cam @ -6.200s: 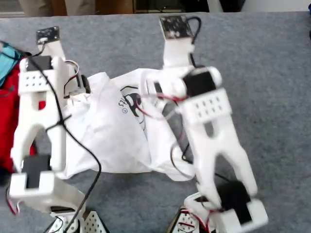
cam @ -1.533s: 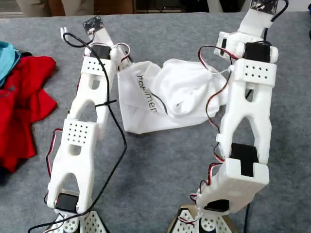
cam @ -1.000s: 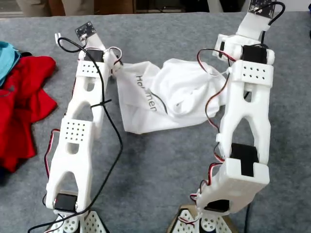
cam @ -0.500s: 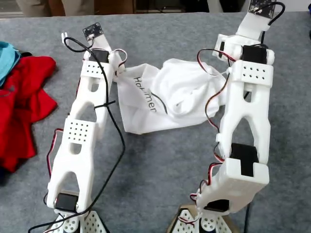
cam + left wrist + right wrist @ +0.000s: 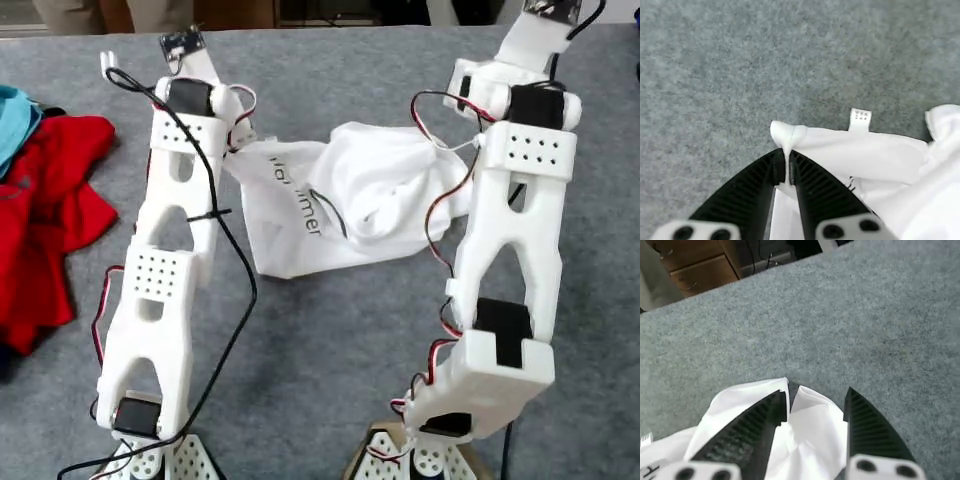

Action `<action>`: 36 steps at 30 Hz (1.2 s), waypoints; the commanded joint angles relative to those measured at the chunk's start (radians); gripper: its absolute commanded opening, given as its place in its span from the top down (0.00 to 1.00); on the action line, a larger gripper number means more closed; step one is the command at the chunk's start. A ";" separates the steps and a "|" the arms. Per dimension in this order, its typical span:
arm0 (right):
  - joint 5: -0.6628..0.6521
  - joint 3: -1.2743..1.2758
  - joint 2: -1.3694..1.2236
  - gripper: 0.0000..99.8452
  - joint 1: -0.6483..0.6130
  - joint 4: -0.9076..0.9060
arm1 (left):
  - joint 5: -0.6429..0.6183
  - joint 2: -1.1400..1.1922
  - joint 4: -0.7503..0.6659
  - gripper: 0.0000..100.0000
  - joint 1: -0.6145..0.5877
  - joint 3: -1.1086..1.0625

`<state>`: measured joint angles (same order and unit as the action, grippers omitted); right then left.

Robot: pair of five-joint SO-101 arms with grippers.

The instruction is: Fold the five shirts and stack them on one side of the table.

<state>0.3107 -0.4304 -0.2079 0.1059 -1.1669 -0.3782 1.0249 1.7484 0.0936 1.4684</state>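
the white shirt point(image 5: 350, 200) lies bunched on the grey table point(image 5: 330, 340), between the two arms. the left gripper point(image 5: 787, 157) is closed to a thin gap and pinches a small corner fold of the white shirt at its edge. a sewn label point(image 5: 860, 119) sits on that same edge, near the pinch. the right gripper point(image 5: 817, 395) is at the opposite end of the white shirt, with its jaws partly open. cloth lies between and under the jaws, but they do not clamp it. a red shirt point(image 5: 50, 220) lies well apart from the white shirt on the left arm's side, and a teal shirt point(image 5: 10, 110) lies beyond the red one, farther from the white shirt.

judged risks from this state:

- slip at the left pinch. the gripper holds only a narrow tip of fabric. any pull across the table is likely to draw the corner out of the jaws.
- uneven spread. only one end of the white shirt is secured. if the left arm pulls before the right gripper closes, the whole shirt is likely to drag sideways and not open flat.
- wrong layer. the cloth at the right gripper is heaped in several folds. closing there may catch more than one layer, which locks the bunch in place.
- snagging. loose servo wires hang close above the white shirt and may catch a raised fold.
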 commanded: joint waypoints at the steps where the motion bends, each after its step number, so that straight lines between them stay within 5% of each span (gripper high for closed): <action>1: 0.020 -0.105 -0.079 0.79 -0.053 0.026 | 0.014 -0.248 0.015 0.98 0.000 -0.164; 16: 0.189 -0.745 -0.639 0.79 -0.283 -0.423 | 0.144 -1.012 0.012 0.98 0.009 -1.171; 36: 0.222 -0.977 -0.992 0.88 -0.278 -0.572 | 0.186 -1.218 0.012 0.98 0.058 -1.425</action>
<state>0.5317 -1.3541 -1.2206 -0.2133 -1.7146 -0.1987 -0.1366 1.7484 0.1350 0.0445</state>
